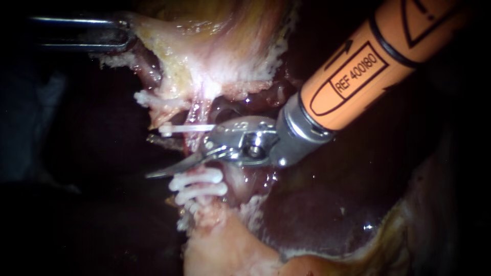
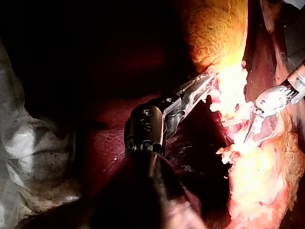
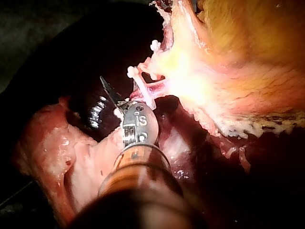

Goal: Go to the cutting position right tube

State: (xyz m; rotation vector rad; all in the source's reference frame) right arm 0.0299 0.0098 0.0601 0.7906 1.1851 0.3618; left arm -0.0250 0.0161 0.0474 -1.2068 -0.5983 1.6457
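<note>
Nearest, from the upper right of the frame, the orange-shafted right instrument (image 1: 190, 156) reaches the centre. Its hand, two curved blades, stands open, holding nothing. One blade crosses the tube (image 1: 197, 110) between the upper clip (image 1: 186, 128) and the lower clips (image 1: 199, 185). Farther, upper left, the left instrument (image 1: 110, 33) has its hand clamped on pale tissue (image 1: 153, 30).

Dark liver (image 1: 317, 214) below pale yellowish gallbladder (image 1: 220, 46); crumpled whitish cloth (image 2: 28, 152) beside liver.
</note>
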